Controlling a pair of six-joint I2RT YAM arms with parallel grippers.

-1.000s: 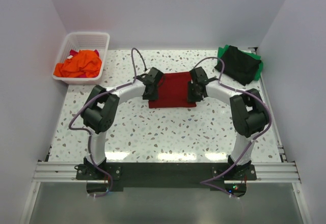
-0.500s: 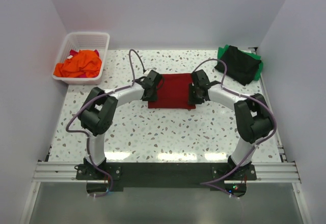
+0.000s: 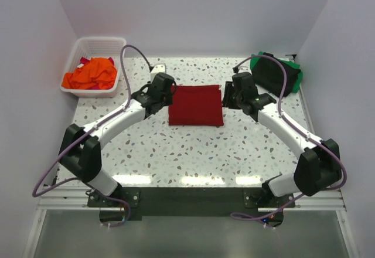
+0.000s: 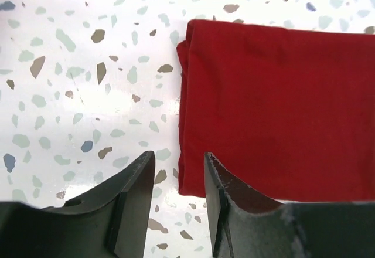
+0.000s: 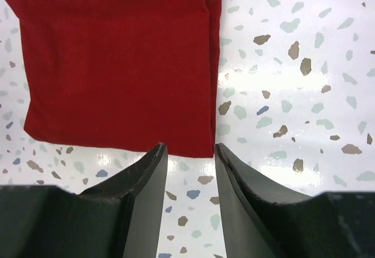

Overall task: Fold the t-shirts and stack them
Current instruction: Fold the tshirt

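Both arms now stretch over the speckled table (image 3: 193, 146), elbows dropped from a second ago, and their grippers have lifted off the dark red t-shirt (image 3: 195, 106), which lies where it did as a flat folded rectangle at the table's middle. The left gripper (image 4: 177, 158) hangs at the shirt's left edge and the right gripper (image 5: 190, 149) at its right edge, each with its jaws partly apart and gripping nothing. Far left, the white basket (image 3: 101, 38) holds a crumpled orange t-shirt (image 3: 94, 75); what lies under it is hard to make out. Far right, a black t-shirt (image 3: 275, 76) covers most of a green t-shirt (image 3: 299, 79).
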